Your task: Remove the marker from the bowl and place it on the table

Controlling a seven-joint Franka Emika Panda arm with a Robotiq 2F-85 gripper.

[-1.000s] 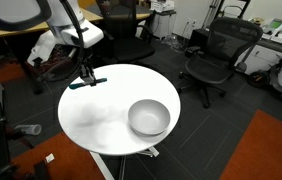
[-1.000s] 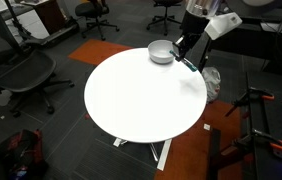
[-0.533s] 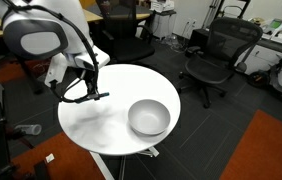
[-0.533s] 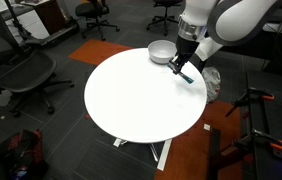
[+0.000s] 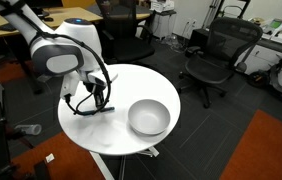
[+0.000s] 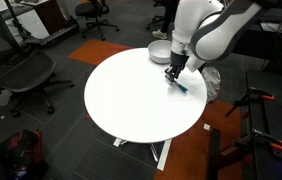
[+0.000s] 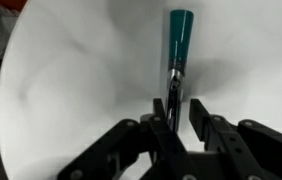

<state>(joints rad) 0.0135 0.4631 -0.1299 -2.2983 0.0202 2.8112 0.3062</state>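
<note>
The teal-blue marker (image 7: pixel 179 35) lies on the white table (image 7: pixel 61 90) with its dark end between my fingertips. My gripper (image 7: pixel 181 106) is low over it. One finger touches the marker and the other stands a little apart, so the jaws are slightly open. In both exterior views the gripper (image 5: pixel 98 98) (image 6: pixel 172 72) is down at the tabletop near its edge, with the marker (image 5: pixel 84 110) (image 6: pixel 179 84) under it. The grey bowl (image 5: pixel 149 118) (image 6: pixel 160 50) stands empty on the table (image 5: pixel 111 135) (image 6: pixel 131 100), a short way from the gripper.
Black office chairs (image 5: pixel 216 55) (image 6: pixel 21 75) stand around the table. Wooden desks (image 5: pixel 41 15) are behind the arm. A stand with orange parts (image 6: pixel 256 105) is by the table's edge. Most of the tabletop is bare.
The arm has carried the marker from above the table's edge down to the tabletop. The marker now rests on the table and the jaws have parted slightly.
</note>
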